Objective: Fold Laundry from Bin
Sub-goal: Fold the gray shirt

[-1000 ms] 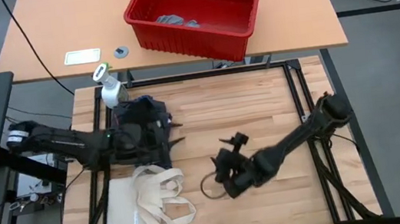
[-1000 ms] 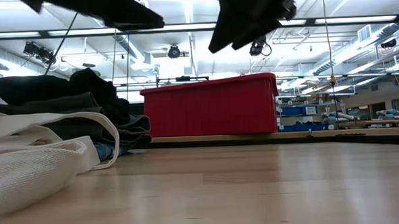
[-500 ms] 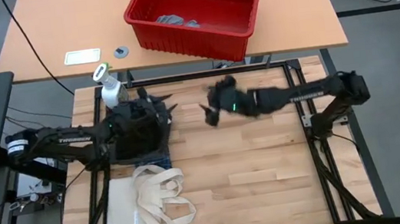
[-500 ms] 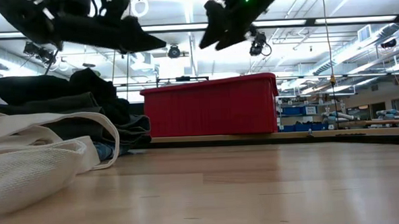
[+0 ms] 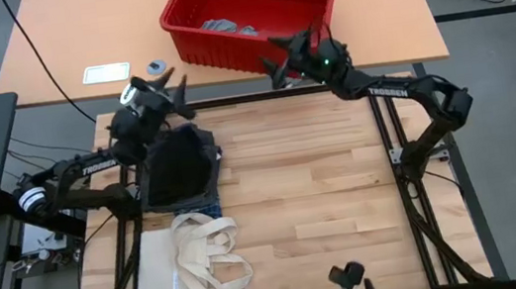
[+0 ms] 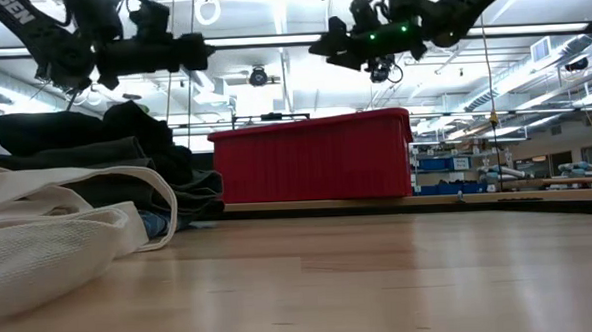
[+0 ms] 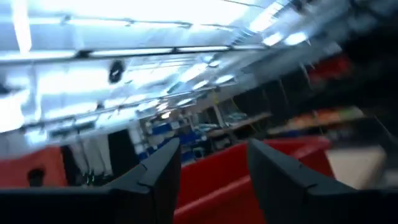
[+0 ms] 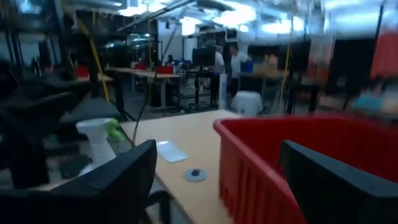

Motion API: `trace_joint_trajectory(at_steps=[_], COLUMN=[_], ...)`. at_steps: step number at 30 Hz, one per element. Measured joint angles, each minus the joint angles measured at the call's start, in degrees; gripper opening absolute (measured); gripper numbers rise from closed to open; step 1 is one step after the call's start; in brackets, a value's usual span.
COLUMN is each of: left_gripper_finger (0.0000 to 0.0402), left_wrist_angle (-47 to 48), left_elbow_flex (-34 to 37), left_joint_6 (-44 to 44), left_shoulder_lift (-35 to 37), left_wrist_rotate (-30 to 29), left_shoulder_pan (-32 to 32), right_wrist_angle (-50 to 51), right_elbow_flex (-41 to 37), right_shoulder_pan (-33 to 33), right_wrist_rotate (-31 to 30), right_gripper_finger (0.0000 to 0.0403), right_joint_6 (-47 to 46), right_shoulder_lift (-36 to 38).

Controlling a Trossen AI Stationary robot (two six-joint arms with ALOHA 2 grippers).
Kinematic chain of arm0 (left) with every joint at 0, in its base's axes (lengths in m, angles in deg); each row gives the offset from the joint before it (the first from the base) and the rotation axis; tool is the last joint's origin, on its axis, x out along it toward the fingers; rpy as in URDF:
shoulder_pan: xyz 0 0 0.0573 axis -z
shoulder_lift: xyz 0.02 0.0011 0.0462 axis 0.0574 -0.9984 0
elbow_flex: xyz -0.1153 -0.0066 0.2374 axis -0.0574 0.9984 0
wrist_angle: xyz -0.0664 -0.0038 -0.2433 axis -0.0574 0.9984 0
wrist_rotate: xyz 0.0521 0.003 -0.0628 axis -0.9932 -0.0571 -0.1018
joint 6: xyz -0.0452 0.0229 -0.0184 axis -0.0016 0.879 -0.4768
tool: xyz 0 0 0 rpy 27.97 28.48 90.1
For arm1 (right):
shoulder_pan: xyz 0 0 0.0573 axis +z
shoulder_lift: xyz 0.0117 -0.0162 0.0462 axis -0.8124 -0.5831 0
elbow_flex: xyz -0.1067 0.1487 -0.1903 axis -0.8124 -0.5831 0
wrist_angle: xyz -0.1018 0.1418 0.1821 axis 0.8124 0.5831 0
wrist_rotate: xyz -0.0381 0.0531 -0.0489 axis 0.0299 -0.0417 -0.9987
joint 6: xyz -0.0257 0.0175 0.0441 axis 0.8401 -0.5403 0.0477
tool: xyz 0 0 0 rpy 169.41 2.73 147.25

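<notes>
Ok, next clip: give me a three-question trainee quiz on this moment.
1. True or false: the bin is empty.
2. Which gripper is nearest the bin's front wall? A) left B) right
3. Fill in: the folded dark laundry lies between the spray bottle and the ____.

Key:
1. False: a grey piece lies inside.
2. B: the right gripper, open and empty, hangs at the bin's near wall; the left gripper, open and empty, is by the bottle.
3. Tote bag.
</notes>
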Motion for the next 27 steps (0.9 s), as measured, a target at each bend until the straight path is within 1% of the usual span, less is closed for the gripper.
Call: trace_joint_trajectory(at_steps=[1, 3, 5, 7, 9, 10, 12, 14, 16, 19, 21, 24, 27], left_gripper_finger=[0.0185, 0.0185, 0.0185, 0.0185, 0.0185, 0.0185, 0.0185, 0.0185, 0.0185, 0.0185, 0.0185, 0.0185, 0.0185], left_wrist_angle=[0.14, 1.21, 2.6, 6.22, 10.56, 11.85, 14.41, 21.15, 31.1, 44.24, 50.8, 62.56, 73.89], left_elbow_flex=[-0.12, -0.27, -0.32, -0.4, -0.36, -0.36, -0.59, -2.21, -5.2, -11.37, -16.49, -25.25, -35.81], left_joint_6=[-3.69, -14.12, -27.36, -41.1, -52.74, -57.08, -63.17, -66.42, -68.85, -69.17, -65.31, -58.55, -52.67], left_shoulder_lift=[-0.02, -0.15, -0.14, -0.08, -0.15, -0.15, -0.13, -0.13, -0.18, -0.24, -0.83, -2.95, -7.76], left_wrist_rotate=[-0.13, -0.49, -0.77, -0.99, 1.63, 4.06, 8.05, 9.48, 10.87, 16.0, 18.48, 18.75, 19.53], left_shoulder_pan=[-1.09, -3.07, -4.32, -4.88, -4.84, -4.78, -4.7, -4.32, -4.23, -4.95, -5.16, -5.33, -6.71], right_wrist_angle=[0.68, 2.47, 5.35, 7.75, 8.02, 7.89, 7.88, 9.71, 11.02, 12.98, 15.03, 19.45, 28.14], right_elbow_flex=[0.2, 0.29, 0.32, 0.3, 0.3, 0.3, 0.34, 0.32, 0.32, 0.34, 0.34, 0.46, 3.9], right_shoulder_pan=[-0.79, -1.67, -1.71, -1.0, 0.15, 0.89, 2.49, 4.05, 5.25, 6.18, 5.73, 2.76, -1.58], right_wrist_rotate=[0.61, 1.69, 4.59, 8.67, 11.22, 11.45, 10.22, 7.64, 5.34, 2.39, 0.6, -1.39, -1.4], right_gripper_finger=[0.0346, 0.0346, 0.0346, 0.0346, 0.0346, 0.0346, 0.0346, 0.0346, 0.0346, 0.0346, 0.0346, 0.0346, 0.0346], right_joint_6=[-3.04, -10.17, -18.89, -28.56, -36.73, -39.1, -40.67, -40.86, -40.63, -39.28, -38.89, -38.89, -35.92], right_shoulder_lift=[-0.04, -0.04, -0.01, 0.4, 1.37, 2.08, 3.48, 5.04, 6.5, 8.5, 9.46, 10.66, 10.39])
